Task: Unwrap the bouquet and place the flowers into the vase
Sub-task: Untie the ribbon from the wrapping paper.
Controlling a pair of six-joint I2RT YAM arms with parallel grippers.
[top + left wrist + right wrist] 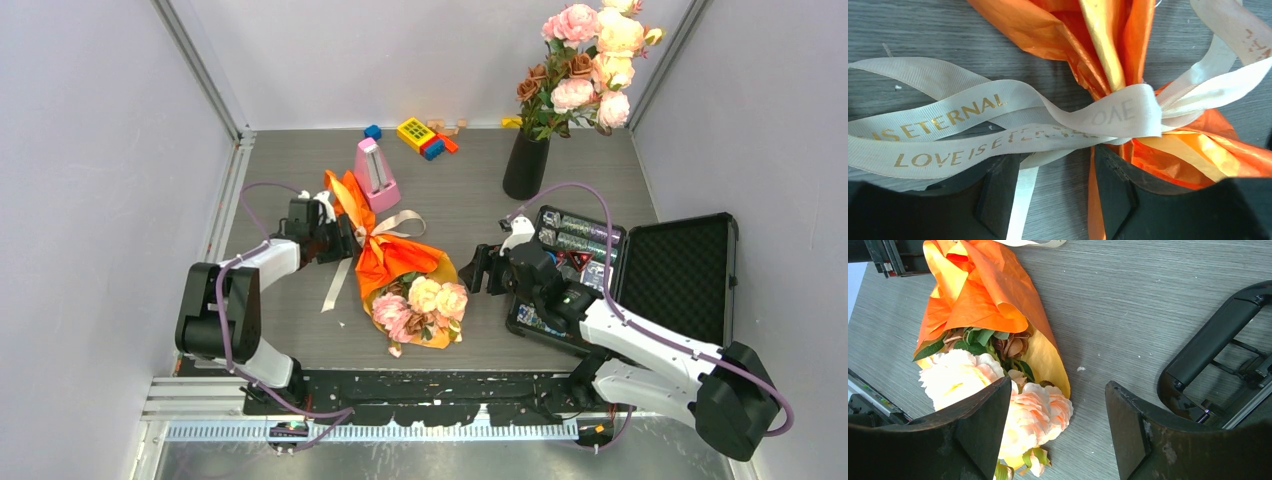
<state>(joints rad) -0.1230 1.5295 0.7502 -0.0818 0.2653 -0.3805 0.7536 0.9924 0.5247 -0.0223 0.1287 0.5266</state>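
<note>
Grey table (470,210), bouquet (400,275) lying mid-table, your left gripper (348,240) at its ten o'clock, parted around the ribbon (1128,112), your right gripper (481,268) at three o'clock, spread wide

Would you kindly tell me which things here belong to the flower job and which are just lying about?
Belongs: bouquet, its cream ribbon, black vase.
Lying about: pink metronome, toy blocks, open black case.

Probably a robotics lab test cell: plain grey walls (400,60) on aluminium framing (200,70) box in a wood-grain table (460,190).
</note>
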